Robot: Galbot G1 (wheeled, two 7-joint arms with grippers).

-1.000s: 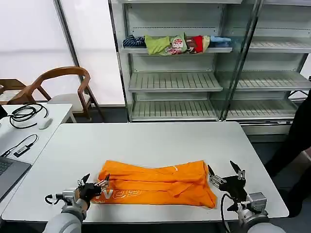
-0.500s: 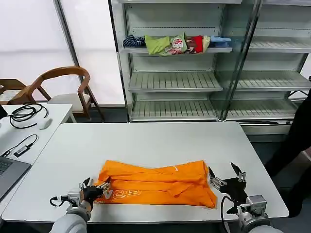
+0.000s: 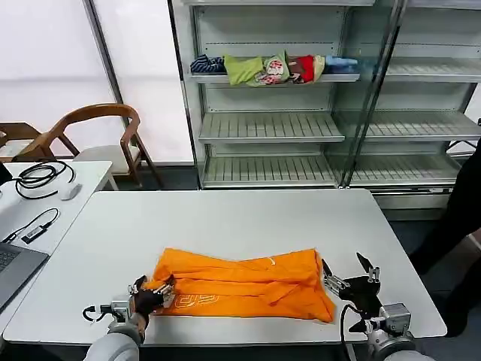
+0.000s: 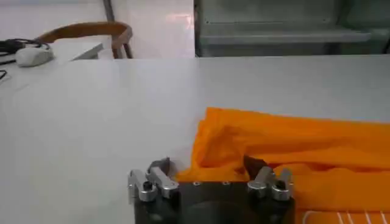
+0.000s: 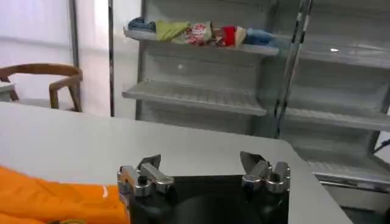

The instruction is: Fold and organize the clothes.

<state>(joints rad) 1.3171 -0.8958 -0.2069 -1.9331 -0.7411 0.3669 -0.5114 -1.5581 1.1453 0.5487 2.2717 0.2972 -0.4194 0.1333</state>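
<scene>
The orange T-shirt (image 3: 244,284) lies crumpled in a wide band on the white table (image 3: 225,218), near the front edge, with white lettering at its front left. My left gripper (image 3: 154,292) sits low at the shirt's front left corner. In the left wrist view this gripper (image 4: 207,167) is open, and the shirt's (image 4: 286,146) corner lies between its fingers (image 4: 159,171). My right gripper (image 3: 350,277) stands open just right of the shirt's right edge. In the right wrist view that gripper (image 5: 200,163) holds nothing, and the shirt (image 5: 49,198) lies beside it.
A metal shelf unit (image 3: 270,128) stands behind the table, with a heap of green, red and blue garments (image 3: 263,68) on an upper shelf. A wooden chair (image 3: 98,128) and a side table with a laptop (image 3: 11,267), cables (image 3: 41,177) and a mouse are at the left.
My left gripper has slid right and down to the shirt's front left corner, so its fingers now straddle the cloth. The right gripper has sunk slightly.
</scene>
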